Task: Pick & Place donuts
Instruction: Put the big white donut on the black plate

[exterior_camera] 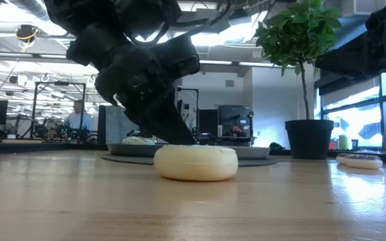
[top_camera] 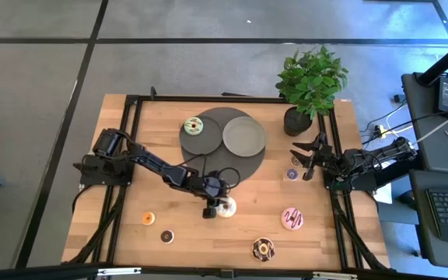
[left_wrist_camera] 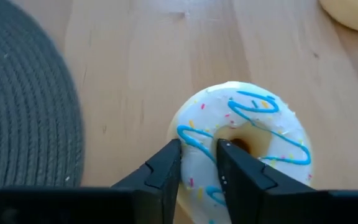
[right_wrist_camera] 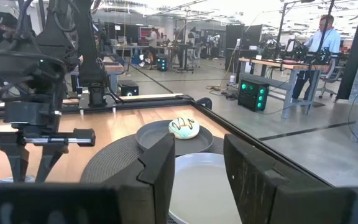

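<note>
Donuts lie scattered on the bench [top_camera: 131, 148]; nearest the front edge, the chocolate sprinkled donut [top_camera: 264, 249] and small brown-topped donut. The left pincer [top_camera: 211, 208] pinches the white donut [top_camera: 225, 207] through its hole; the left wrist view alone shows its blue squiggles. Farther back, one grey plate [top_camera: 201, 133] holds a white-green donut [top_camera: 194, 125], the other plate [top_camera: 244, 136] nothing. The right pincer [top_camera: 309, 159] waits spread beside the potted plant [top_camera: 309, 82].

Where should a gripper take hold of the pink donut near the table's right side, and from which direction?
Probably grip one side of the ring of the pink donut, one finger in the hole and one outside, coming straight down from above. It lies flat on the table, so its low rim offers little from the side.
</note>
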{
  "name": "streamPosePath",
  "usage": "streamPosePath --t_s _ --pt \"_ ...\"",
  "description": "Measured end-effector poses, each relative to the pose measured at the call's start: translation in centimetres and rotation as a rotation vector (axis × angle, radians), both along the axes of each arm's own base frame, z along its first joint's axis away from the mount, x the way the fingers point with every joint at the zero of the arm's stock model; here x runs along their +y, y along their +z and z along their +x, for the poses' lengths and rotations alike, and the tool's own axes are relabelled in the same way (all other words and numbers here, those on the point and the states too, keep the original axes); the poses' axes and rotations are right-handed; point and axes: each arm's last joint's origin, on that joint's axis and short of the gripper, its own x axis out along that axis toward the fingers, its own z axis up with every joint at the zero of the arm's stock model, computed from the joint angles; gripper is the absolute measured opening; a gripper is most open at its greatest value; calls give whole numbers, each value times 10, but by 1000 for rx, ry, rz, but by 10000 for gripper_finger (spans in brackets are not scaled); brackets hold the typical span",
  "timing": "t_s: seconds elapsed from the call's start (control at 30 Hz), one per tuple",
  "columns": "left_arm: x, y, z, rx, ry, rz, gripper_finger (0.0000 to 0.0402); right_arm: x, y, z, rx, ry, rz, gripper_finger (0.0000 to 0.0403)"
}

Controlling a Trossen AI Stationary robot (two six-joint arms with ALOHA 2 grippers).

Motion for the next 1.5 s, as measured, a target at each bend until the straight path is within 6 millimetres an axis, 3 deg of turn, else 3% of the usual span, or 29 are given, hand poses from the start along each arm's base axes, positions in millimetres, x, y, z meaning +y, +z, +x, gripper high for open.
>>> streamPosePath --t_s 0.23,0.4,0.53,0.67,0.83,1.0,1.17,1.5 --pt "3 6 2 -1 -41 27 13 0 0 0 0 0 0 139" --pt "19 44 -6 64 33 8 10 0 0 0 0 0 0 139" --pt "45 79 -26 90 142 74 8 0 0 0 1 0 1 139" --pt "78 110 -49 69 368 177 8 0 0 0 0 0 1 139" --pt "119 127 -68 49 669 231 8 0 0 0 0 0 1 139" --pt "162 116 -70 1 837 141 8 0 0 0 1 0 -2 139" --pt "188 81 -66 9 858 77 8 0 0 0 1 0 -2 139" --pt "209 29 -41 12 868 42 8 0 0 0 9 -1 -21 139"
